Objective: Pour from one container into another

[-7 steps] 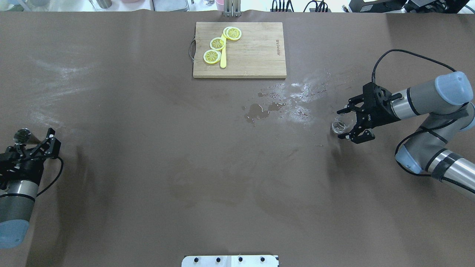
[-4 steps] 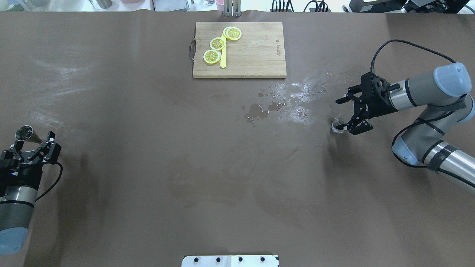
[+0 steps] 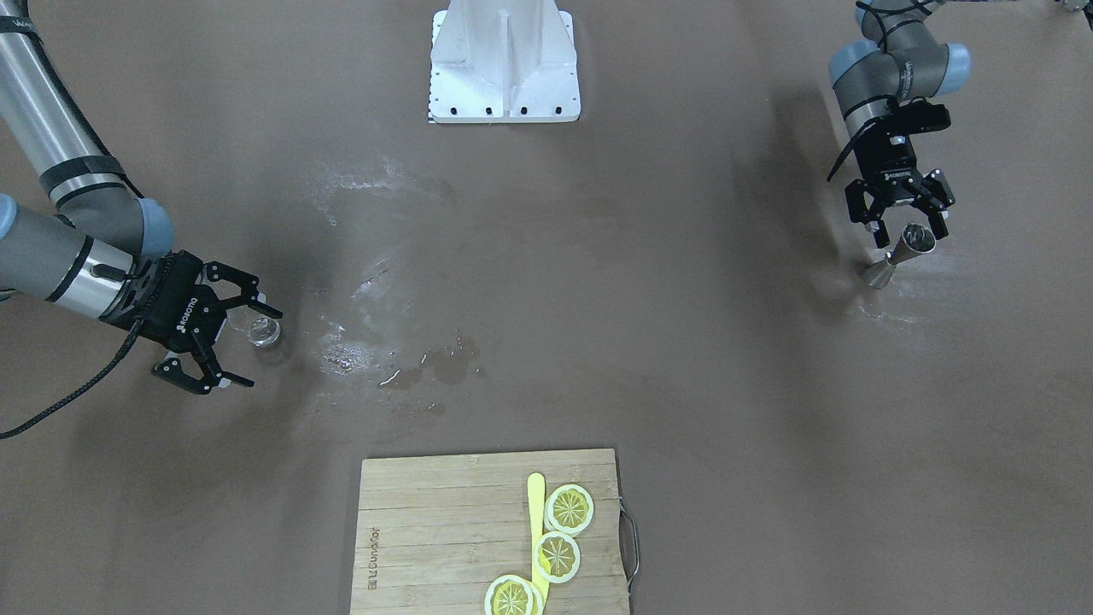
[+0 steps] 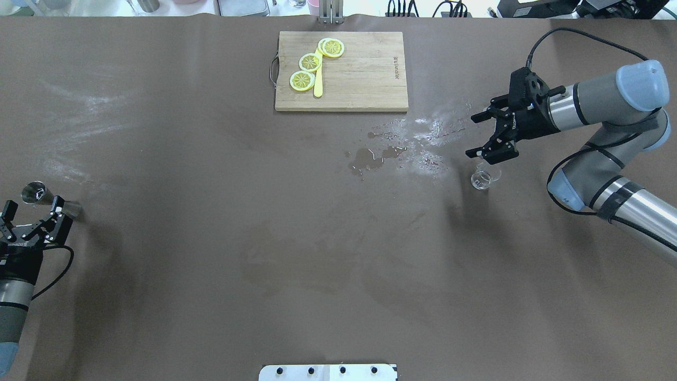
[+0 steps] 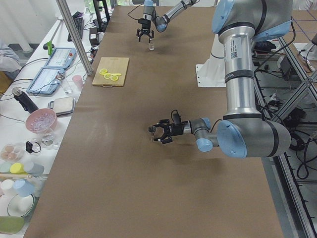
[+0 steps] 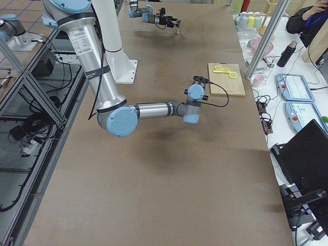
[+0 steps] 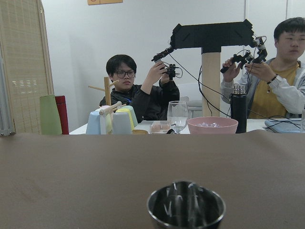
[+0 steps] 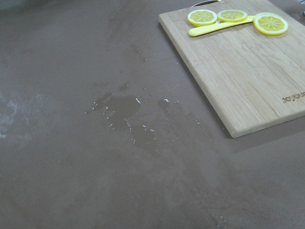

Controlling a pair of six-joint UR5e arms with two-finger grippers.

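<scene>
The clear glass cup (image 4: 481, 179) stands upright on the brown table, right of the wet patch. My right gripper (image 4: 472, 136) hangs open above and just beyond it, holding nothing; the front view shows the cup (image 3: 261, 330) by the open right gripper (image 3: 256, 346). The steel jigger (image 4: 38, 193) stands at the far left edge. My left gripper (image 4: 30, 209) is open just on the near side of it, not touching. In the front view the jigger (image 3: 907, 249) sits below the left gripper (image 3: 907, 224). The left wrist view shows only the jigger's rim (image 7: 186, 208).
A wooden cutting board (image 4: 359, 79) with lemon slices (image 4: 310, 62) and a yellow knife lies at the back centre. A spilled puddle (image 4: 370, 159) and white smears spread between board and cup. The robot's white base plate (image 4: 328, 372) is at the near edge.
The right gripper, which straddled the cup, has risen and moved toward the far side, leaving the cup standing. The left gripper has drawn back from the jigger toward the robot.
</scene>
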